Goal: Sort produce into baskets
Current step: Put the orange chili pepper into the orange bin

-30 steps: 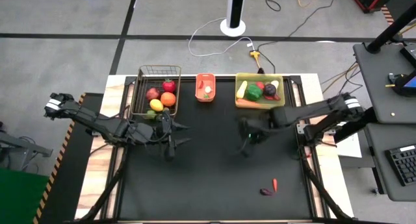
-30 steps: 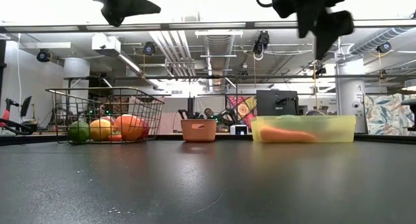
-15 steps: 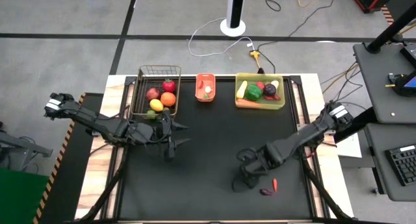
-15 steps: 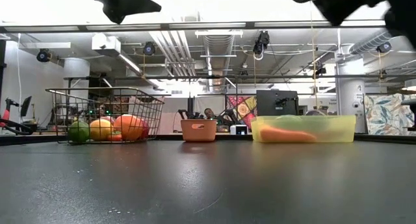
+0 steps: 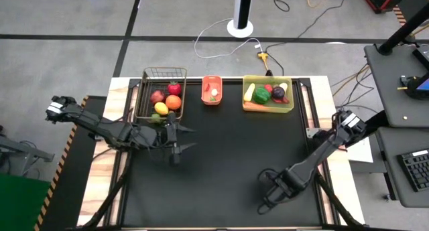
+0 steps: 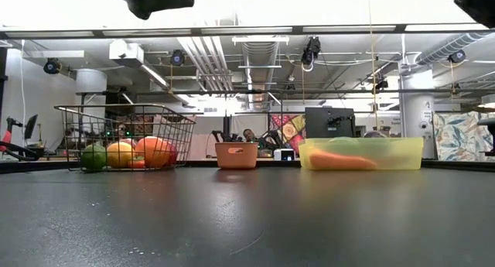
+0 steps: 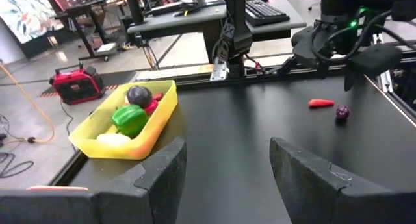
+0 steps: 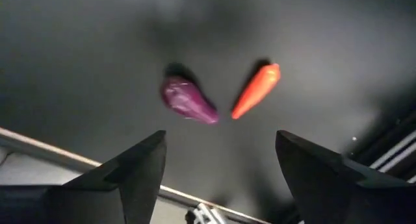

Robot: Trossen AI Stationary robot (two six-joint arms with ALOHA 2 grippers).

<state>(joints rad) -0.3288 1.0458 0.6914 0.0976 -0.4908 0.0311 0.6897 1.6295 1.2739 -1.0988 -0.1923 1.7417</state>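
A small purple eggplant and a red chilli lie side by side on the black table, near its front right; they also show in the left wrist view, the chilli and the eggplant. My right gripper hovers open right above them, fingers pointing down, touching neither; in the high view my right gripper hides both. My left gripper waits open and empty near the wire-mesh basket, which holds several fruits. The orange basket and the yellow-green bin stand at the far edge.
The yellow-green bin holds a green pepper, a purple eggplant, a carrot and other pieces. The table's near edge and metal frame lie close behind my right gripper. The black table's middle is bare.
My right gripper has travelled from just in front of the yellow-green bin toward the table's near edge and a little right, and now stands over the chilli and the small eggplant. Its fingers stay open.
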